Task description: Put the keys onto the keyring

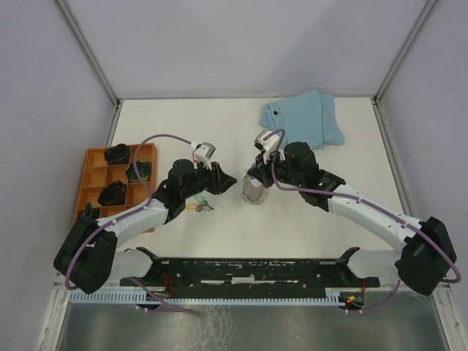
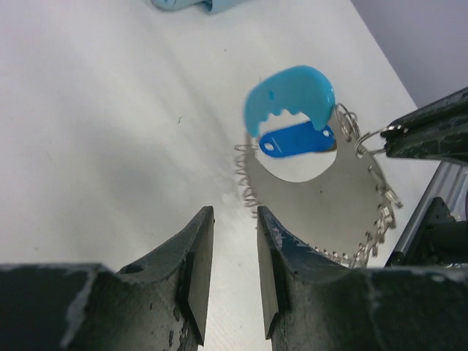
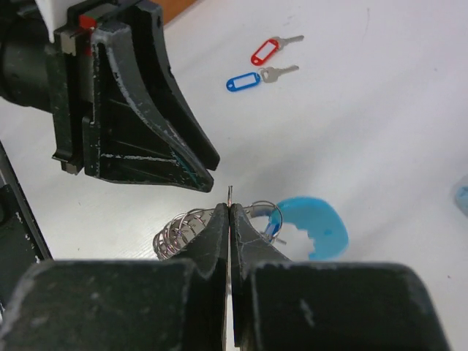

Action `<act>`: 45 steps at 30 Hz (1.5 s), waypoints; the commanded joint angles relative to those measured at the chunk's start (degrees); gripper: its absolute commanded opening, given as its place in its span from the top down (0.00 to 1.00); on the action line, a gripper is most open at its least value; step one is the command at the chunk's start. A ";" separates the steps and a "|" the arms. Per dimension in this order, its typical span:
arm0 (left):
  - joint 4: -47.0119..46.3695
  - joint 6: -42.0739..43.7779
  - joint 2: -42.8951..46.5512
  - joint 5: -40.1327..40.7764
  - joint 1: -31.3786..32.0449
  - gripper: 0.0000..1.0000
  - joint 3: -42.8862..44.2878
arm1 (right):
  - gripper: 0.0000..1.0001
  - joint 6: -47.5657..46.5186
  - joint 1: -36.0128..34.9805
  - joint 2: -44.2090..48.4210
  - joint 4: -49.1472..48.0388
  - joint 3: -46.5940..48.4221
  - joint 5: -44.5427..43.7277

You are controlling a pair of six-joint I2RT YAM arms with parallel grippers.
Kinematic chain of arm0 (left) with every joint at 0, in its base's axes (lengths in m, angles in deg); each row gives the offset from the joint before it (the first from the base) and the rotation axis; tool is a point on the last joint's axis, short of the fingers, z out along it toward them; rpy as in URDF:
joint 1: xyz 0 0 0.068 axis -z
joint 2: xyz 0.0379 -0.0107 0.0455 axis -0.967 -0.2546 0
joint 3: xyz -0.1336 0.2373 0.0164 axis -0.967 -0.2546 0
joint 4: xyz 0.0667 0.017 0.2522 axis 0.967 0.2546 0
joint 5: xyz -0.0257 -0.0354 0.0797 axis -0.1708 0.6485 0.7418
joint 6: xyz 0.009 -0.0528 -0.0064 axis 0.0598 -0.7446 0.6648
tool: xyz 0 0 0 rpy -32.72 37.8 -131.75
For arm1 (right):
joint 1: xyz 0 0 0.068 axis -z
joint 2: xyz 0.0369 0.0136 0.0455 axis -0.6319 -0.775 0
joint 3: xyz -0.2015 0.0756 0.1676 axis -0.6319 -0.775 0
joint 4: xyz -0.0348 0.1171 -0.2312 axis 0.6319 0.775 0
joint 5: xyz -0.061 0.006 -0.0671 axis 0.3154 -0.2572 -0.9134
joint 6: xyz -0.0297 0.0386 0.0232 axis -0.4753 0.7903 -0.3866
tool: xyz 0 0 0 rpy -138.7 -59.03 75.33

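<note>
The keyring (image 1: 254,192) is held up over the table's middle, a loop of grey beaded wire (image 2: 365,245) with a bright blue plastic section (image 2: 289,93). No key hangs on it. My right gripper (image 3: 229,208) is shut on a thin wire end of the keyring, beside the blue section (image 3: 316,224). My left gripper (image 2: 234,217) faces it from the left, open, with nothing between its fingers. Two loose keys lie on the table beyond, one with a red tag (image 3: 265,51) and one with a blue tag (image 3: 243,82).
A folded light-blue cloth (image 1: 303,118) lies at the back right. An orange compartment tray (image 1: 91,154) with dark items stands at the left edge. More small keys (image 1: 199,206) lie beside the left arm. White walls and a metal frame enclose the table.
</note>
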 commanded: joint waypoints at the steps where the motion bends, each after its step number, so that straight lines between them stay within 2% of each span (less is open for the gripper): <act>1: -4.19 -2.31 -0.71 -2.85 -0.04 0.63 4.01 | 0.99 -3.80 0.26 1.64 -7.44 -1.13 6.25; 5: -9.87 -4.67 -3.37 -6.40 0.04 0.64 4.00 | 0.99 -3.32 0.36 0.89 -8.76 -3.27 8.62; 8: -16.40 -7.43 -7.11 -10.21 0.67 0.64 2.93 | 0.99 -2.98 0.36 0.31 -14.31 -6.08 10.18; 14: -27.08 -11.99 -12.87 -13.95 2.03 0.65 0.32 | 0.99 -4.14 0.49 -1.65 -19.71 -9.21 7.71; 18: -28.20 -11.67 -12.96 -14.50 2.11 0.65 -1.51 | 0.99 -4.11 0.85 -2.00 -23.54 -11.38 6.63; 25: -16.36 -1.50 -3.44 -6.10 0.01 0.65 -3.43 | 0.99 -4.73 1.64 -0.33 -26.67 -14.06 8.56; 28: -16.51 1.02 -0.11 -4.13 -0.70 0.66 -5.55 | 0.99 -5.19 1.87 0.45 -25.97 -14.05 10.84; 37: -24.49 5.27 1.94 -11.27 -0.92 0.65 -8.64 | 0.99 -6.28 2.12 1.03 -25.18 -14.24 14.27; 45: -28.72 9.11 2.11 -18.18 -0.89 0.66 -6.98 | 0.99 -7.43 2.18 1.10 -24.68 -14.28 15.92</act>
